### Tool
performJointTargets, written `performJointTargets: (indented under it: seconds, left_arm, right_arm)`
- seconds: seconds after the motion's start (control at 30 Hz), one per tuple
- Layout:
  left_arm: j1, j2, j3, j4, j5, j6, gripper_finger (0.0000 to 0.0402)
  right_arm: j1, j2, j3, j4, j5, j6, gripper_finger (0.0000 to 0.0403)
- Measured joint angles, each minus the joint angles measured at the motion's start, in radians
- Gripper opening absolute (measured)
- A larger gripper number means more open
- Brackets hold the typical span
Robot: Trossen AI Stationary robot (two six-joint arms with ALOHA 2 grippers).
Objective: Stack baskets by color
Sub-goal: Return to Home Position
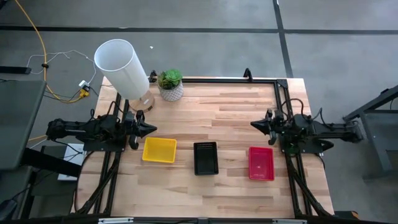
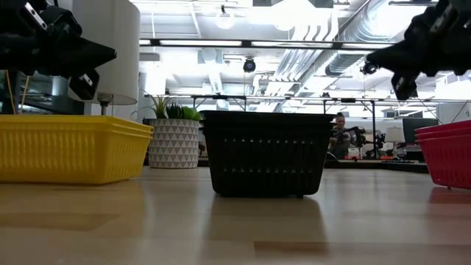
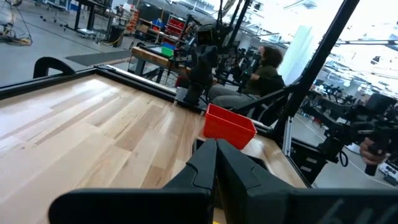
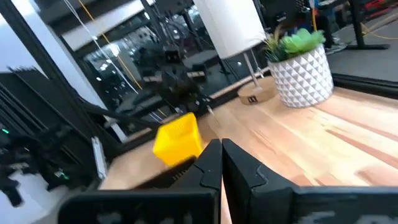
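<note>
The black baskets [image 2: 265, 153] stood piled mid-table, between the yellow stack [image 1: 159, 150] and the red stack [image 1: 261, 163]. We judged the sorting done. Our left gripper [image 1: 152, 129] and right gripper [image 1: 254, 124] hung above opposite table edges, fingers together, empty.

Yellow stack [image 1: 159, 150] at left, black stack [image 1: 205, 158] in the middle, red stack [image 1: 261, 163] at right, well apart in a row.
</note>
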Motion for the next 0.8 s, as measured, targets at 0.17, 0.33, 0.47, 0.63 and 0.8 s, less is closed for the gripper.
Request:
performJointTargets:
  seconds: [0.17, 0.33, 0.47, 0.63, 0.8]
  left_arm:
    - [0.0, 0.0, 0.0, 0.0, 0.0, 0.0, 0.0001]
    - [0.0, 0.0, 0.0, 0.001, 0.0, 0.0, 0.0001]
    - [0.0, 0.0, 0.0, 0.001, -0.001, 0.0, 0.0001]
    - [0.0, 0.0, 0.0, 0.001, -0.001, 0.0, 0.0001]
    - [0.0, 0.0, 0.0, 0.001, -0.001, 0.0, 0.0001]
  right_arm:
    - [0.028, -0.05, -0.033, -0.061, 0.05, -0.033, 0.0]
    - [0.026, -0.045, -0.067, 0.03, 0.01, -0.116, 0.0]
    - [0.026, -0.043, -0.067, 0.032, 0.018, -0.228, 0.0]
    - [0.026, -0.037, -0.067, 0.033, 0.018, -0.277, 0.0]
    - [0.026, -0.037, -0.067, 0.033, 0.017, -0.274, 0.0]
